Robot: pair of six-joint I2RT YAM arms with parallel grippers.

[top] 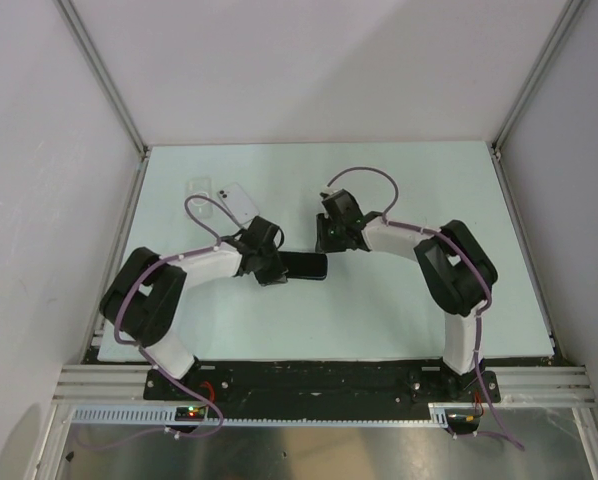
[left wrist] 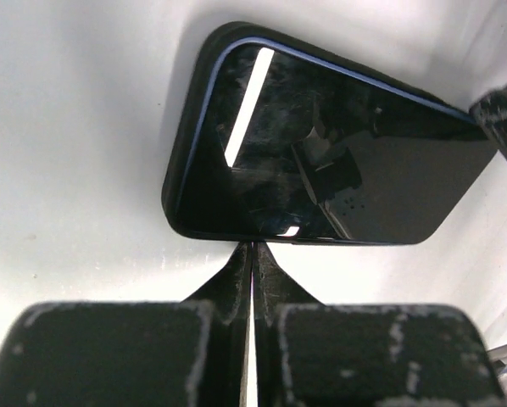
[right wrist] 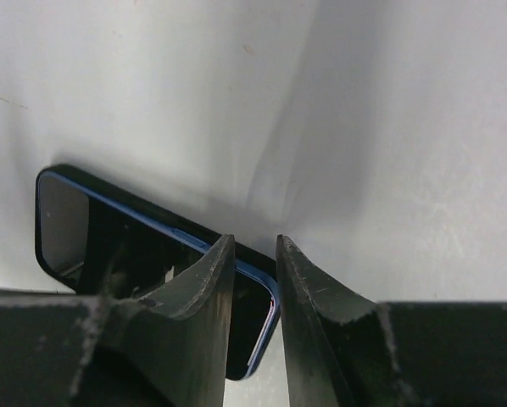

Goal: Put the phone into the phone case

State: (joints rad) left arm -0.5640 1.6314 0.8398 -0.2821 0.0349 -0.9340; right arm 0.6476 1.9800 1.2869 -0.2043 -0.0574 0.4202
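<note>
black glossy phone w/ blue edge line (left wrist: 338, 161) laid flat on white table (top: 419, 190) | judged seated in dark rimmed case (left wrist: 175, 182), full seating unconfirmed | left gripper (left wrist: 252, 250) pressed together, empty, at phone edge | right gripper (right wrist: 255, 246) narrowly spread over corner, nothing pinched

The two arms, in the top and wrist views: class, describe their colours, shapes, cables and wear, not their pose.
Both the left arm and right arm have white links joined by bulky black joint housings. A purple cable loops along each. The left claw and right claw have black wedge-shaped fingers scuffed pale.
</note>
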